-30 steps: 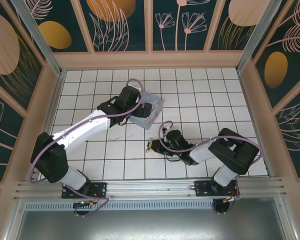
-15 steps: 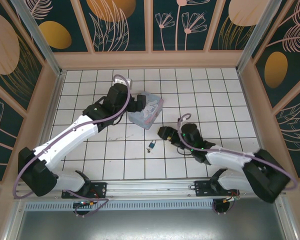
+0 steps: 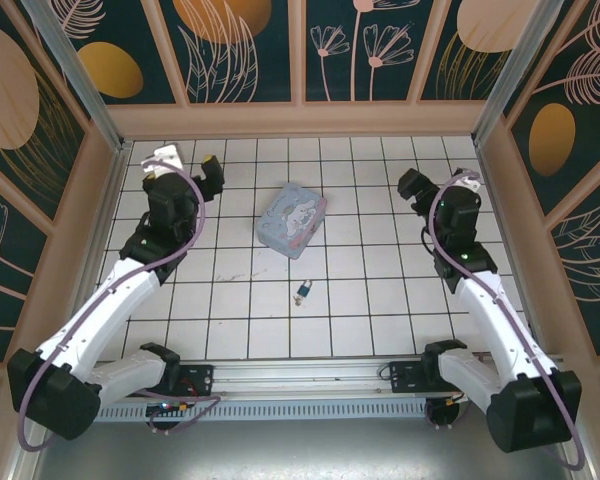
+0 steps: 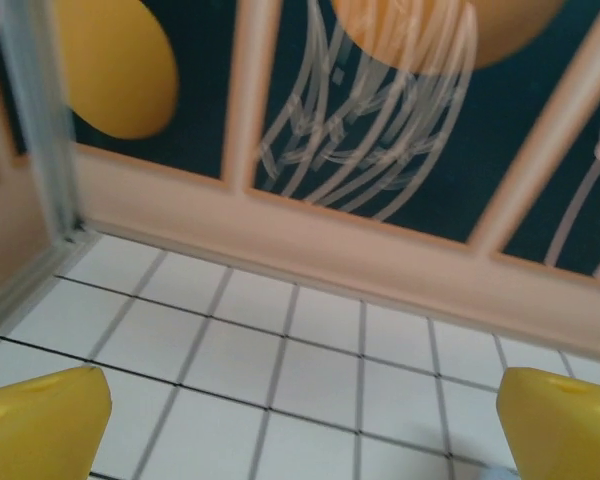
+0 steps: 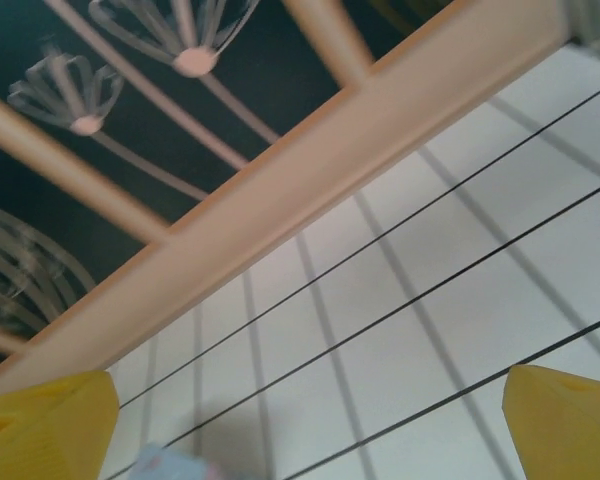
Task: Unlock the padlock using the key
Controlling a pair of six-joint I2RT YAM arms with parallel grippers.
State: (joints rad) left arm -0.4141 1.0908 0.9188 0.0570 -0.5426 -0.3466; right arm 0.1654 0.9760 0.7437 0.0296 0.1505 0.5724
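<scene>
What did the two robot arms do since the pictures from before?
Both arms pulled back. The left gripper left the pale blue tin and swung toward the far left corner. The right gripper moved away from the padlock to the far right side. Both are open now and hold nothing. The tin and the padlock stayed where they were.
</scene>
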